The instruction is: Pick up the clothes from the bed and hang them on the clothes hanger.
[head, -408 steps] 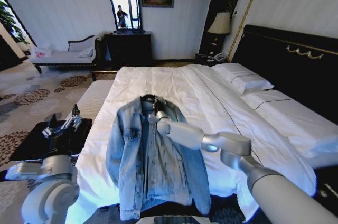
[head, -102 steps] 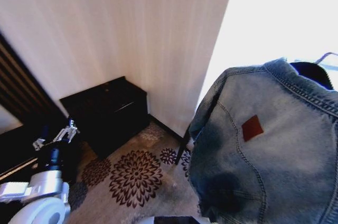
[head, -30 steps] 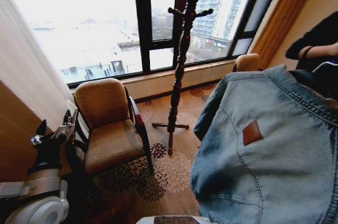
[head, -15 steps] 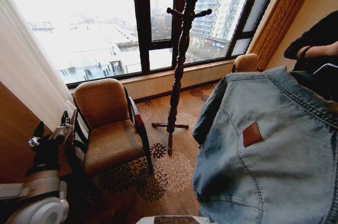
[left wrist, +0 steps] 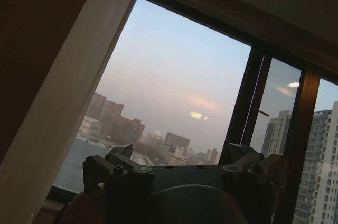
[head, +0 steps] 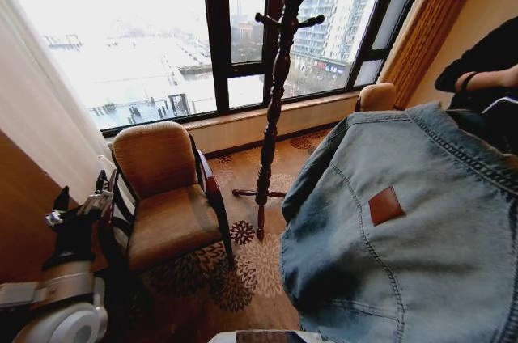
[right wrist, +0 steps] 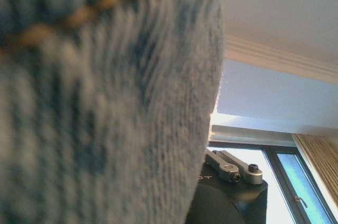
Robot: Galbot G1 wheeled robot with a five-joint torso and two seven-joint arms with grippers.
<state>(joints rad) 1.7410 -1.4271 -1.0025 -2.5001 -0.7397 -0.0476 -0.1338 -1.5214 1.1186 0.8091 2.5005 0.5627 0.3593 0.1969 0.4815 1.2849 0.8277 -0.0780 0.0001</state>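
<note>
The clothes (head: 405, 230), a light blue denim jacket, hang in the air at the right of the head view. The back faces me and shows a small brown patch (head: 385, 205). My right gripper is shut on the clothes. It is hidden behind them in the head view. In the right wrist view denim (right wrist: 95, 102) presses against the camera and one fingertip (right wrist: 232, 168) pokes out. My left gripper (head: 81, 197) is parked low at the left, open, with its fingers (left wrist: 129, 160) apart against the window. The clothes hanger is the coat stand before the window, and the bed is out of view.
A tall dark wooden coat stand (head: 275, 92) rises before the window, just left of the jacket. A brown armchair (head: 162, 197) stands at its left, close to my left arm. Another chair back (head: 379, 96) shows by the window. Patterned carpet (head: 243, 270) lies between them.
The jacket's lower left edge has swung a little to the left. The left arm has stayed put. Since the older frames my view has turned from the bed to this window corner.
</note>
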